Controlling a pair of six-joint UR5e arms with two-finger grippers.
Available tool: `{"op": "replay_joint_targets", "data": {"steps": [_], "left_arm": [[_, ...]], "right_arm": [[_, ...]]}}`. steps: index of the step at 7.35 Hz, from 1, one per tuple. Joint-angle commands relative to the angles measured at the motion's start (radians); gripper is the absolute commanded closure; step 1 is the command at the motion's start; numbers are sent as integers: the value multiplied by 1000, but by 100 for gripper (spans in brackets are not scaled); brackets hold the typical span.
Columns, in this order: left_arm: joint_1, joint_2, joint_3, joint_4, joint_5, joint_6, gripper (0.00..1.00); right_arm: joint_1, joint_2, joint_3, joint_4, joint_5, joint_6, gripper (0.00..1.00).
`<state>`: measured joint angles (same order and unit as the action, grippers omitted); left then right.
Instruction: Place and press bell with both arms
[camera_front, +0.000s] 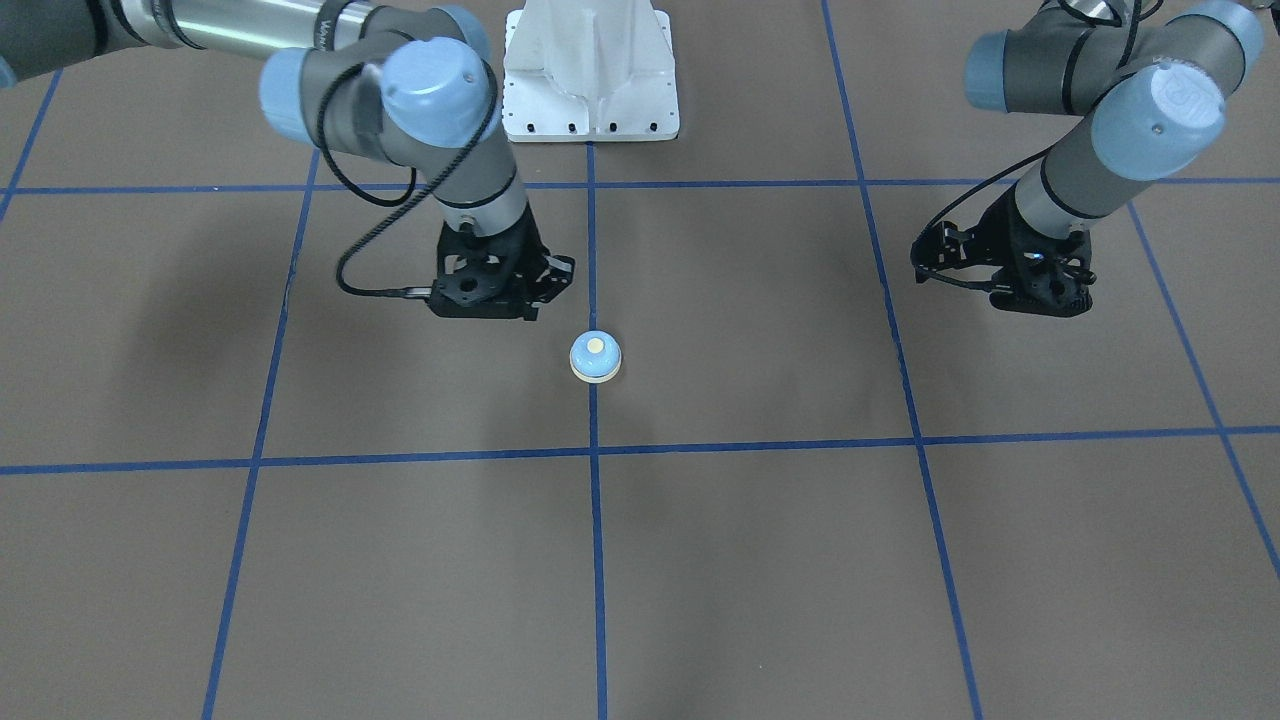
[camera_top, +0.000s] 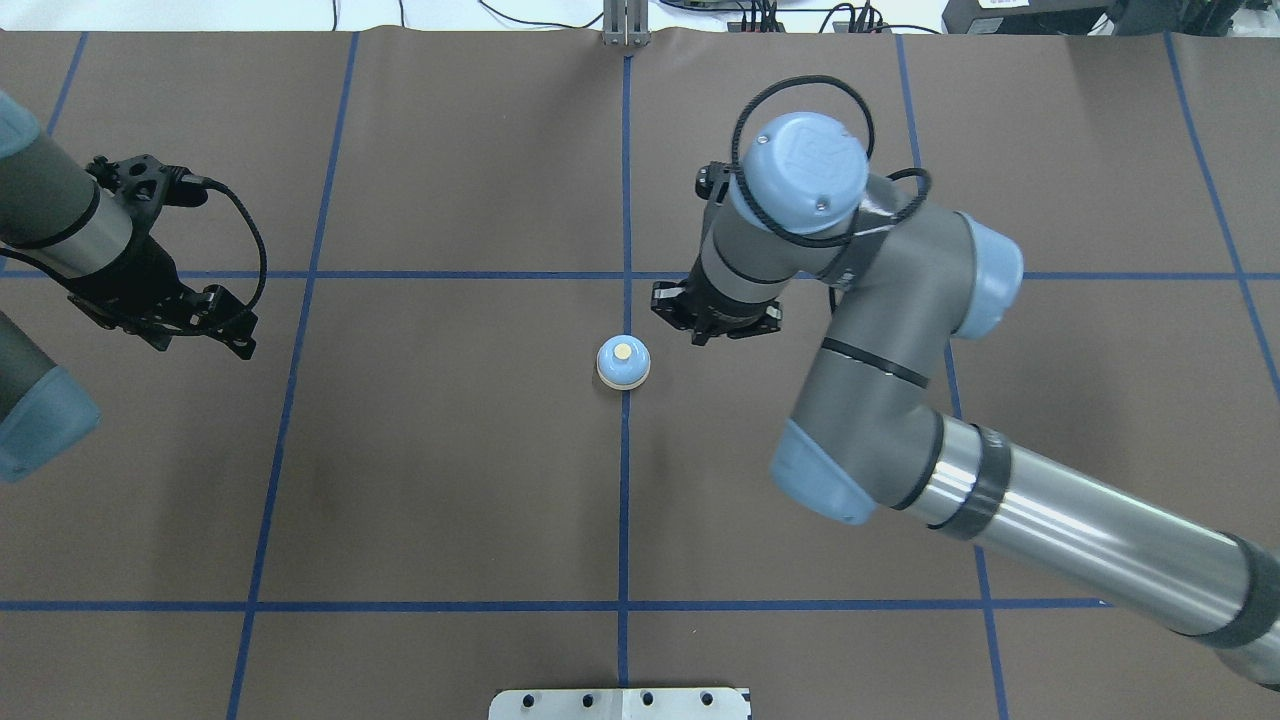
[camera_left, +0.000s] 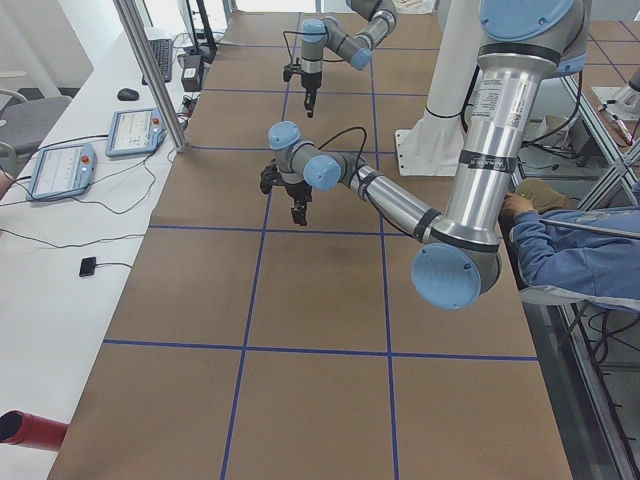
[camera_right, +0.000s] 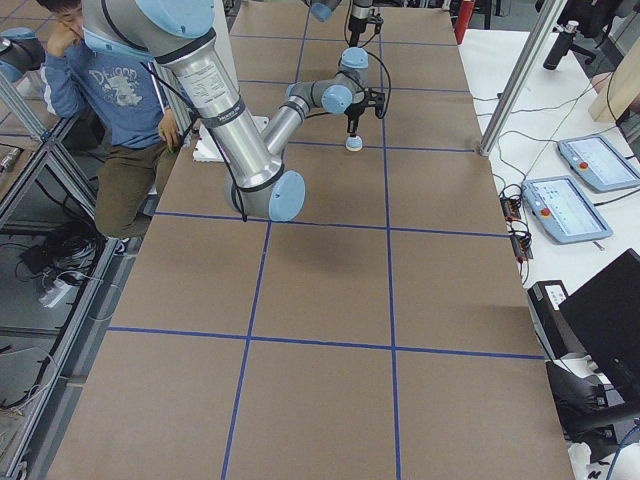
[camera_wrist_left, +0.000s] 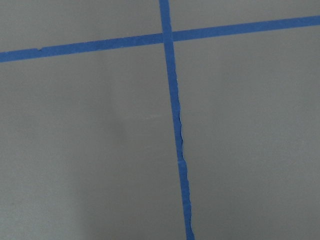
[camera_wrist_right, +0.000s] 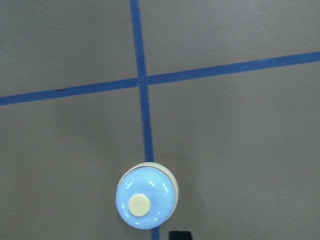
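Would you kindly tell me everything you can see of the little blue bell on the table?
The bell is a small, glossy light-blue dome on a round cream base, with a cream button on top. Its surface looks smooth, like plastic or painted metal. It stands upright on the brown table, squarely on a blue tape line. Nothing touches it; the right gripper hangs close beside it, apart.

bell (camera_top: 623, 362) on desk (camera_top: 450, 470), on centre tape line (camera_top: 622, 500) | right claw (camera_top: 715, 322) just beside bell, robot's-right side, apart | left claw (camera_top: 172, 318) well apart, far left | pedestal (camera_front: 590, 75) behind bell, same line
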<state>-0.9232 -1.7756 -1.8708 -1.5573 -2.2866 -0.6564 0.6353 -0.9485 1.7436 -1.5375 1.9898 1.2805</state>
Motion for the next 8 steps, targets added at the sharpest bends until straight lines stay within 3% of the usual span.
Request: {"op": "replay_joint_targets", "data": {"steps": [1,2,3,6,8], "left_arm": [[-19,4,-8,-3,-2,4,1],[-35,5,-10,-4,-5,11,1],[-60,18,-11,-3,-11,68,1],[-181,161,-37,-7,-13,309,1],[-296,238,-36,-7,-14,484,1]], "right_arm": [[101,-239,207,-7,50,-154,71],[144,-342,255,5,67,-231,18],[196,-424,286,11,78,-260,0],[456,-646,294,10,214,-687,0],[640,-743,230,8,285,-980,0]]}}
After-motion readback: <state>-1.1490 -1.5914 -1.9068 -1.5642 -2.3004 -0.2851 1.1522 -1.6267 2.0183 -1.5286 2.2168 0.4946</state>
